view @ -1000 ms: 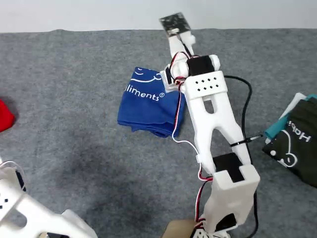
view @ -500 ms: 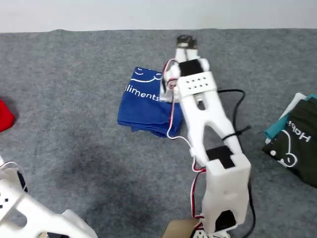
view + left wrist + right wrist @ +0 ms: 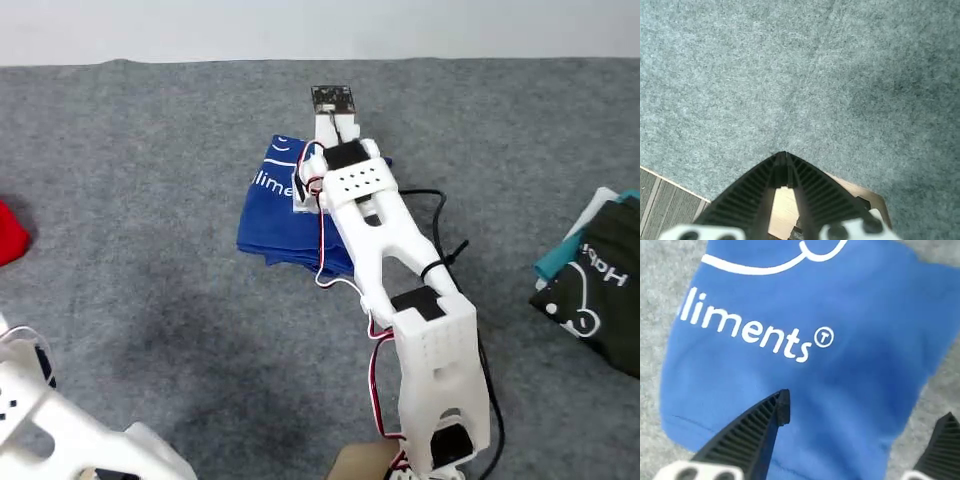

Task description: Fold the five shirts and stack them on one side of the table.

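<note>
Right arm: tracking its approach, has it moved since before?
Yes. The right gripper came down toward the blue shirt, moving only slightly left.

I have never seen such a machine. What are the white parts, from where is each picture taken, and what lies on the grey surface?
The white parts are two small robot arms at a table with a grey cover. One picture looks down from a fixed camera above. The other two come from a camera on each arm's wrist, so they show that arm's black hand. The left hand is shut on nothing, over bare cover near the table's edge. The right hand is open over a folded blue shirt. At the right edge lies a dark shirt on other cloth; at the left edge, something red.
</note>
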Controlling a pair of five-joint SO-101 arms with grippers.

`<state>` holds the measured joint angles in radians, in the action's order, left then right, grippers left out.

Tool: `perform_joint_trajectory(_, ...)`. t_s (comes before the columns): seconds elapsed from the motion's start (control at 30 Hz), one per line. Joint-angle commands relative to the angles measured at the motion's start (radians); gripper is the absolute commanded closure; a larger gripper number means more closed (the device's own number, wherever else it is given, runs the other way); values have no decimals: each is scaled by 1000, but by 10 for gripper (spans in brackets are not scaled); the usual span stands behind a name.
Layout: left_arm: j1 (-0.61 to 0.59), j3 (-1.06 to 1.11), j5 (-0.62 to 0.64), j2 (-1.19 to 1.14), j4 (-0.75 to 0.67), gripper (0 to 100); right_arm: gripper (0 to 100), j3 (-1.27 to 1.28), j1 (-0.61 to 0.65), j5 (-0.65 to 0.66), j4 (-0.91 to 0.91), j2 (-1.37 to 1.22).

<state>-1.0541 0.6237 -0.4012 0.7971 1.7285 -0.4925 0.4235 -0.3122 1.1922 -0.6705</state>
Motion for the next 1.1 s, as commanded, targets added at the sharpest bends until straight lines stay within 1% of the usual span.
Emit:
perform_joint_trajectory(0.0,5,-4,-9,18,5,995,582,-6,7,14,-39,-5)
perform_joint_trajectory(0.1,5,-4,-9,18,5,995,582,-6,8,38,-76,-31)
perform_joint_trajectory(0.27,6,-4,-9,18,3,995,582,-6,5,41,-151,-87)
perform_joint_trajectory(0.47,6,-4,-9,18,3,995,593,-26,4,35,-145,-120)
perform_joint_trajectory(0.53,6,-4,-9,18,3,995,654,-52,4,40,-124,-131)
perform_joint_trajectory(0.7,6,-4,-9,18,3,995,900,-138,1,41,-65,-182)
perform_joint_trajectory(0.8,6,-4,-9,18,3,995,990,-192,-8,43,-38,-213)
perform_joint_trajectory(0.93,5,-4,-9,18,8,995,989,-264,-38,38,13,-232)
perform_joint_trajectory(1.07,5,-4,-9,18,8,995,989,-376,-97,40,94,-219)
